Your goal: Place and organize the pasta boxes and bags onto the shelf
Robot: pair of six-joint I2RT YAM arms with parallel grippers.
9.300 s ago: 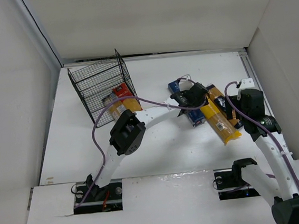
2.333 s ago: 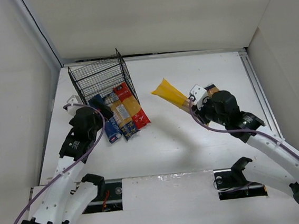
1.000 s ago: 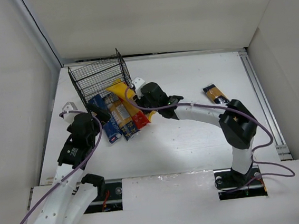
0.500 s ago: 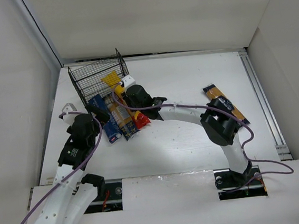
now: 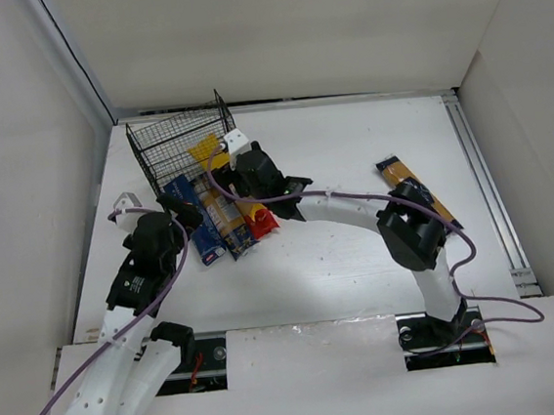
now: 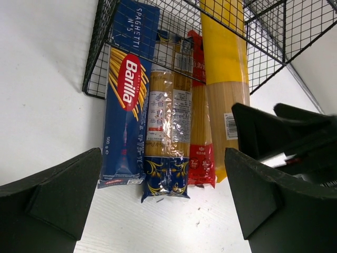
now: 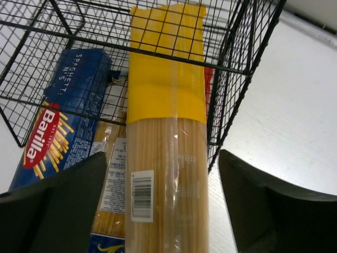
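Note:
The black wire shelf [image 5: 168,149] stands at the back left. Three packs poke out of its front side by side: the dark blue box [image 5: 183,226], the clear tan-labelled bag [image 5: 224,222] and the red-and-yellow bag [image 5: 262,221]. The yellow bag [image 7: 166,105] lies over the red one with its far end inside the shelf [image 7: 42,31]. My right gripper [image 7: 163,211] is open, its fingers astride the yellow bag with small gaps either side. My left gripper [image 6: 163,211] is open and empty, above the packs' near ends. The orange-yellow bag with the black label [image 5: 407,177] lies on the table at the right.
White walls enclose the table on three sides, with a rail along the right edge [image 5: 480,178]. My right arm's elbow [image 5: 412,234] hangs over the near end of the orange-yellow bag. Purple cables loop off both arms. The right gripper's body [image 6: 279,132] shows in the left wrist view.
My right arm carried the yellow bag from the right side to the shelf and slid its far end in. My left arm pulled back to the left of the packs.

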